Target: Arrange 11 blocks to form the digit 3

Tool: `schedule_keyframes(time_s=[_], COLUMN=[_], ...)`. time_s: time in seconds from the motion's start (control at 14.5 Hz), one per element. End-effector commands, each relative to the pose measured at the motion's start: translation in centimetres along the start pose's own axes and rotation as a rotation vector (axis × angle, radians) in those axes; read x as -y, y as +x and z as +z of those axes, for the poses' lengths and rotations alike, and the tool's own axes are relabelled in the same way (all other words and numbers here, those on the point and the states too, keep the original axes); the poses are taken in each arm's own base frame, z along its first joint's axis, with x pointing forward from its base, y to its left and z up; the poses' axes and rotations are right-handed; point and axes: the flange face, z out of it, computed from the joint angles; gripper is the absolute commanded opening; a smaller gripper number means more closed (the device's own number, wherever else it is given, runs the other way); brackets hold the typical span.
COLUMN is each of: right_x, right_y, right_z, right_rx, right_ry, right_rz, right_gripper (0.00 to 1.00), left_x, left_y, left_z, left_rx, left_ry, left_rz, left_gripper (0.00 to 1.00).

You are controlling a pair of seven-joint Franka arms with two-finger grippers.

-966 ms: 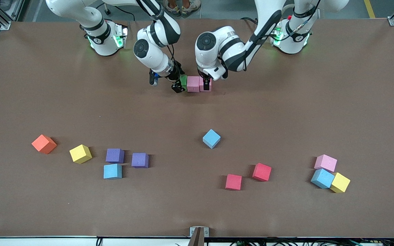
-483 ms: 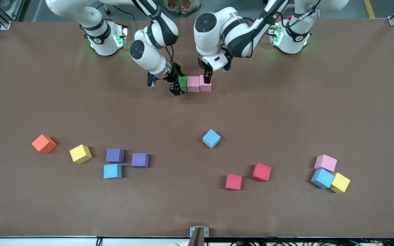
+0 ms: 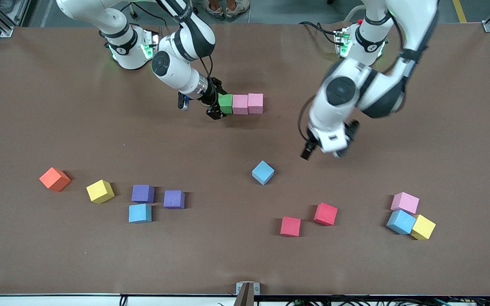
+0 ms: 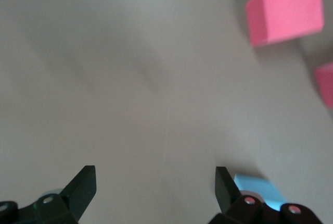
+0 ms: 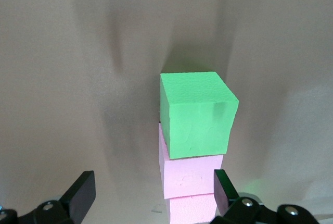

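A green block (image 3: 226,103) and two pink blocks (image 3: 240,104) (image 3: 255,103) touch in a short row near the robots' bases. My right gripper (image 3: 215,101) stands open at the green block's (image 5: 195,114) end of the row, holding nothing; its wrist view shows the pink blocks (image 5: 190,174) next to one fingertip (image 5: 223,187). Over bare table hangs my left gripper (image 3: 321,153), open and empty (image 4: 154,182). Its wrist view shows a red block (image 4: 286,8) and a light blue block (image 4: 257,187). Loose blocks lie nearer the front camera: light blue (image 3: 263,172), two red (image 3: 291,226) (image 3: 326,213).
Toward the right arm's end lie an orange cube (image 3: 55,179), a yellow block (image 3: 100,191), two purple blocks (image 3: 143,193) (image 3: 174,199) and a light blue one (image 3: 140,213). Toward the left arm's end a pink (image 3: 405,202), a light blue (image 3: 400,222) and a yellow block (image 3: 423,227) cluster.
My left arm has left the pink block at the row's end and swung out over the table toward its own end. My right gripper has drawn back slightly from the green block.
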Motion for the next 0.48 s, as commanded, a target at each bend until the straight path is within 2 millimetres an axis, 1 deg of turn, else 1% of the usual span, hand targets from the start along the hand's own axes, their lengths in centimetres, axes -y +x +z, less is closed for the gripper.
schedule_keyframes(time_s=[0.0, 0.14, 0.21, 0.28, 0.35, 0.41], right_x=[2.5, 4.9, 6.4, 8.0, 9.1, 10.0], right_y=[-0.6, -0.7, -0.4, 0.5, 1.3, 1.4], right_z=[-2.9, -4.8, -5.9, -6.9, -7.6, -8.4], right_rx=[0.052, 0.078, 0.087, 0.091, 0.091, 0.095], right_ry=[0.052, 0.103, 0.132, 0.155, 0.174, 0.194], right_rz=[-0.041, -0.129, -0.184, -0.214, -0.234, -0.273], right_gripper=[1.0, 1.0, 1.0, 1.0, 1.0, 1.0], left_x=[-0.3, 1.7, 3.0, 3.9, 4.7, 5.2], left_y=[6.0, 12.2, 15.8, 18.8, 20.7, 22.7], left_z=[0.0, -0.3, -0.7, -1.4, -1.7, -1.9], left_rx=[-0.009, -0.035, -0.043, -0.063, -0.084, -0.102], left_ry=[-0.001, 0.007, 0.0, -0.025, -0.025, -0.019], left_rz=[0.193, 0.379, 0.421, 0.44, 0.48, 0.529], left_gripper=[1.0, 1.0, 1.0, 1.0, 1.0, 1.0])
